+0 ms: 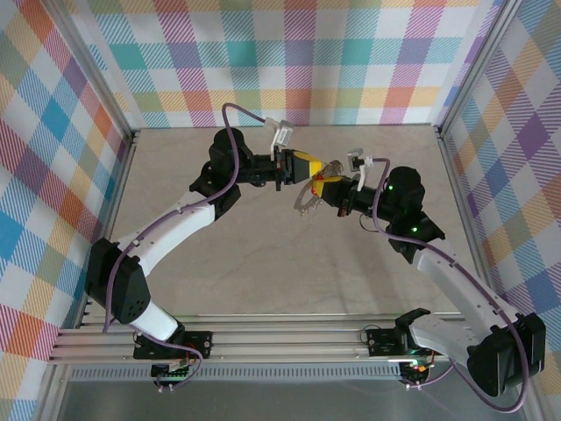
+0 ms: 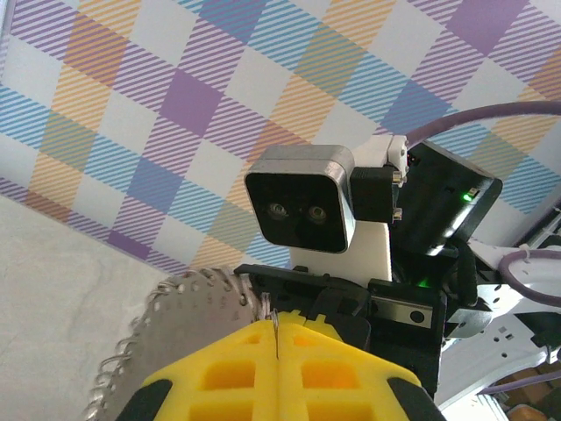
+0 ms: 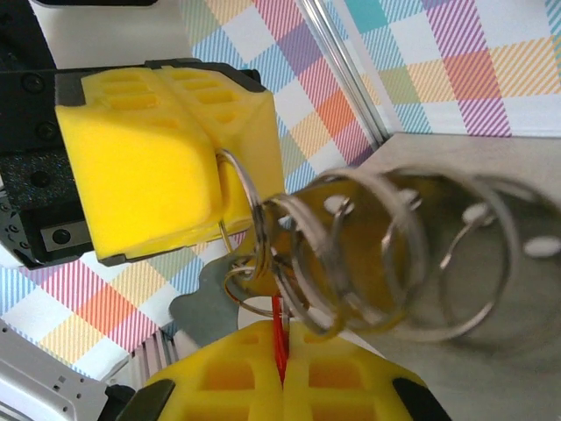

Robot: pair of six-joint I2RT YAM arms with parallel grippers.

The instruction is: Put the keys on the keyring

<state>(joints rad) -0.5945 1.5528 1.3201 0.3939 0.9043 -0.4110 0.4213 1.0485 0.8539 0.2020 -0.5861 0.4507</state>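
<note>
Top external view shows both arms meeting in the air above the middle of the worktop (image 1: pixel 263 281). On the left, the left gripper (image 1: pixel 308 167) is squeezed tight on a thin bit of the keyring (image 2: pixel 188 303). I think that is to hold the big hoop steady so it does not swing. The hoop sticks out between the two grippers, with its little wiry loops bunched along it. On the right, the right gripper (image 3: pixel 282 377) is pinched closed on the key (image 3: pixel 279 333). Just a red sliver peeks out between its yellow fingers (image 3: pixel 228 386). I think it holds the key this way so the key can go into a loop. The key sits right under the loops, very near or touching them; I cannot tell which.
</note>
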